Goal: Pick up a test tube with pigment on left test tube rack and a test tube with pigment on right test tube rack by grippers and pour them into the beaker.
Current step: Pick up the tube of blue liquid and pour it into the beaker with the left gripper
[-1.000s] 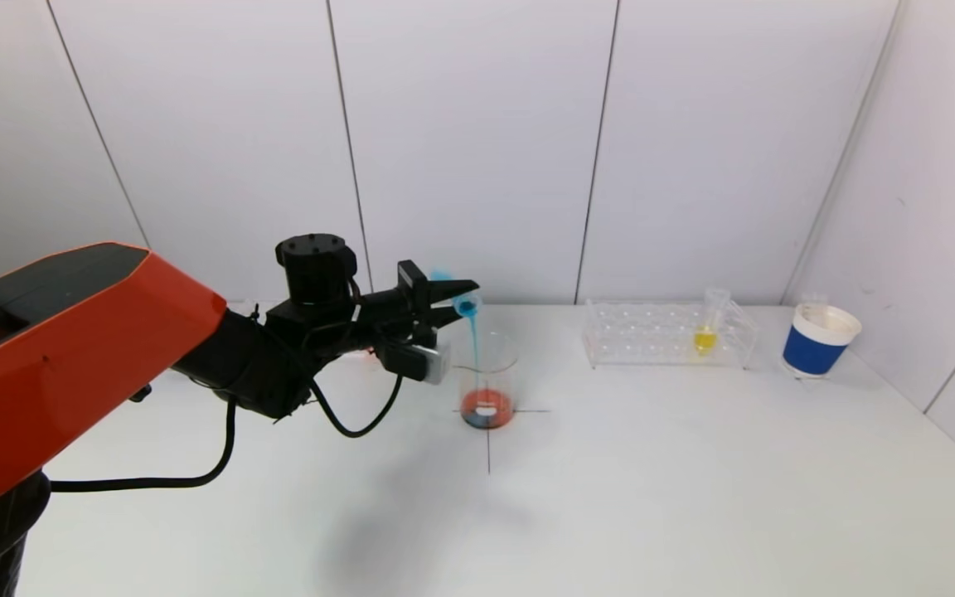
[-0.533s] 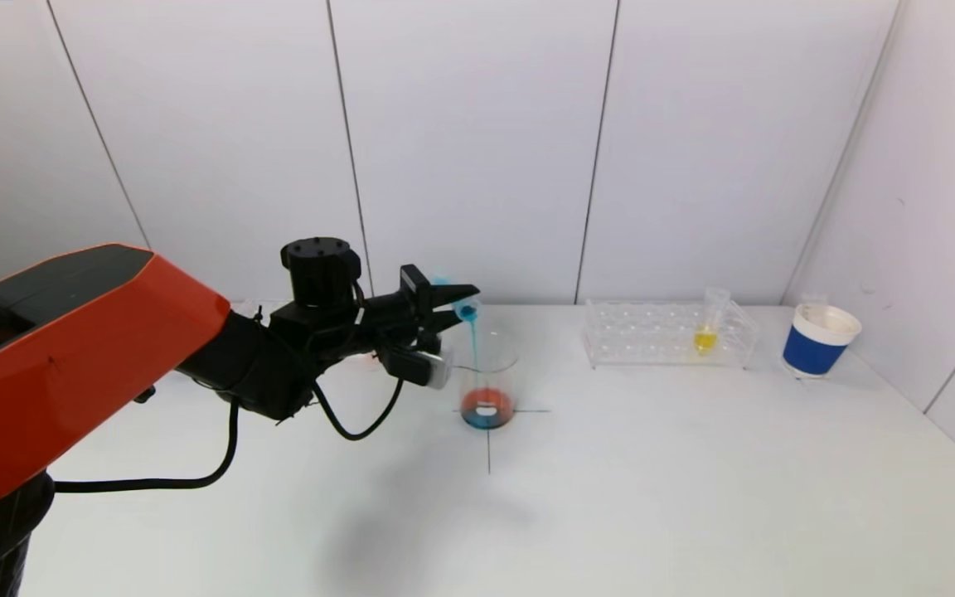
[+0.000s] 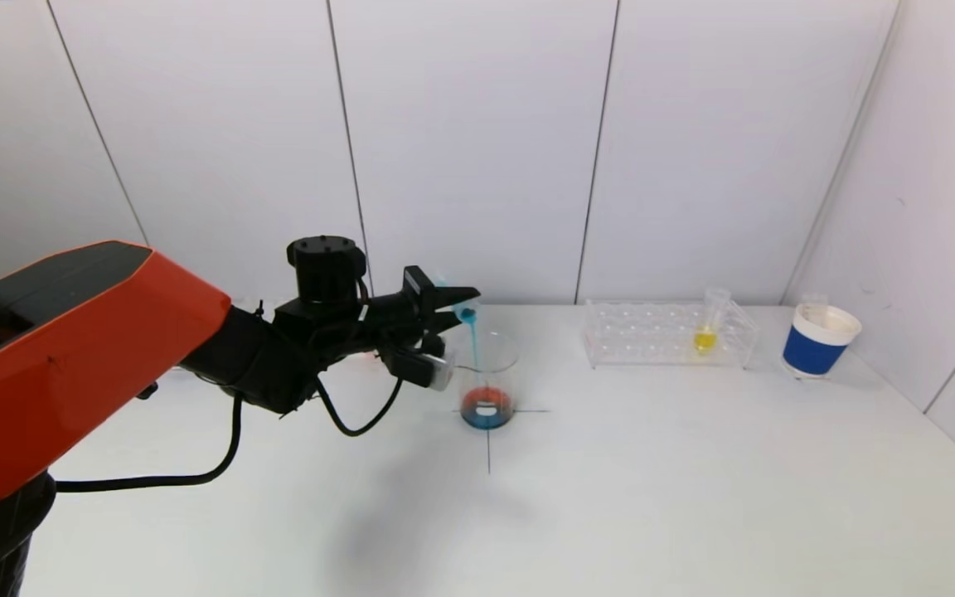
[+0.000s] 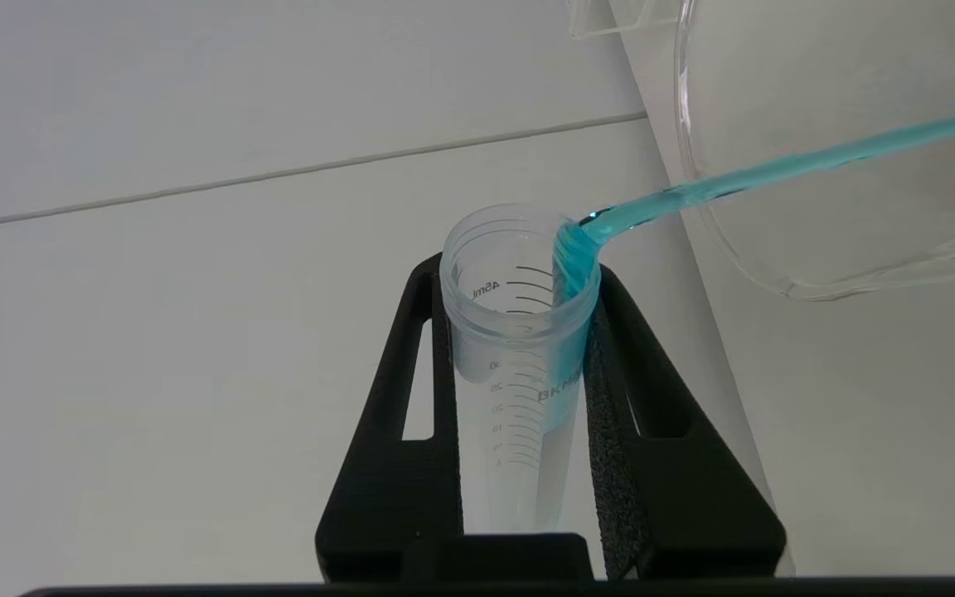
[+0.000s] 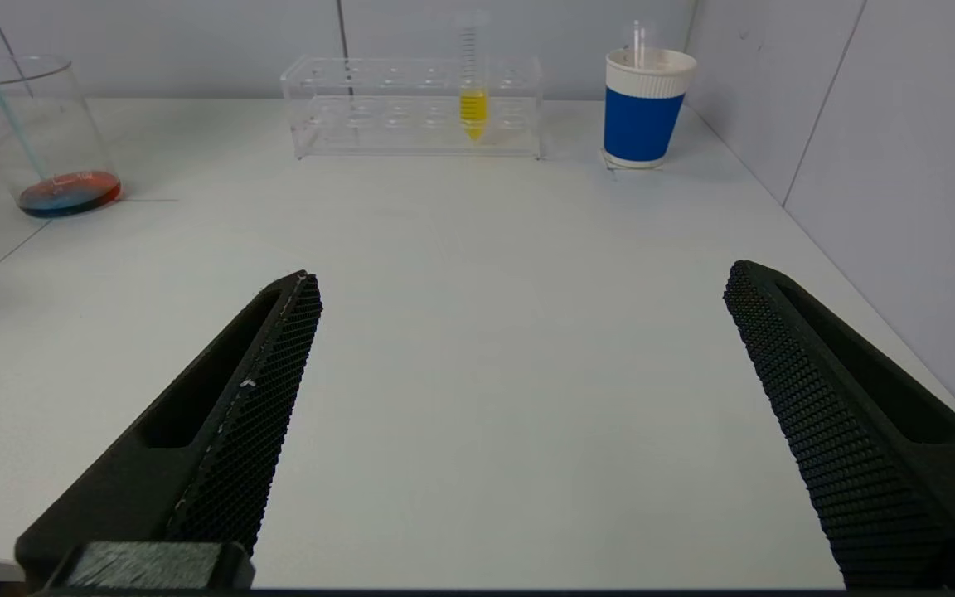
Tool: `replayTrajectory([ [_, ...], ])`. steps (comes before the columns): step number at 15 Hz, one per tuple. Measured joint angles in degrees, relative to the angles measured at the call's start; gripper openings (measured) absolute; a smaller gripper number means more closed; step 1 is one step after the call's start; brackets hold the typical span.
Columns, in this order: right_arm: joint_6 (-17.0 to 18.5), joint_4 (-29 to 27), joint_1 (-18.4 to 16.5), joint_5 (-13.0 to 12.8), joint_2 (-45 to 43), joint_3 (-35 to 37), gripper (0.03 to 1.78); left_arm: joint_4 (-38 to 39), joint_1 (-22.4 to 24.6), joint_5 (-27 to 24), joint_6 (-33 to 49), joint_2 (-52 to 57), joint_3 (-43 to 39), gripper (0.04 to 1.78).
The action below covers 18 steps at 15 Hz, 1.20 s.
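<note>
The left gripper (image 3: 454, 303) is clamped on a clear plastic test tube with printed marks (image 4: 519, 356), held tilted over the rim of the clear glass beaker (image 3: 487, 377) in the middle of the white table (image 3: 652, 481). A thin stream of blue pigment (image 3: 474, 348) falls from the tube mouth into the beaker, which has red and blue liquid at the bottom. The right gripper (image 5: 519, 365) hangs well above the table with its fingers wide apart, holding nothing. At the back right, a transparent test tube rack (image 3: 666, 333) holds a tube with yellow pigment (image 3: 706, 330), beside a blue and white paper cup (image 3: 819, 340).
</note>
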<state>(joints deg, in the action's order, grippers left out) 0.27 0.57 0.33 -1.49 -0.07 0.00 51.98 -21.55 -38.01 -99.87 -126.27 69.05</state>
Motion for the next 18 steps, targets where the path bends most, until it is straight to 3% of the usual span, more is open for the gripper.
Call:
replayTrajectory([
  [18, 0.0, 0.0, 0.0, 0.01, 0.0, 0.0, 1.77, -10.39, -1.27, 4.5, -9.58, 2.24, 3.0, 0.45],
])
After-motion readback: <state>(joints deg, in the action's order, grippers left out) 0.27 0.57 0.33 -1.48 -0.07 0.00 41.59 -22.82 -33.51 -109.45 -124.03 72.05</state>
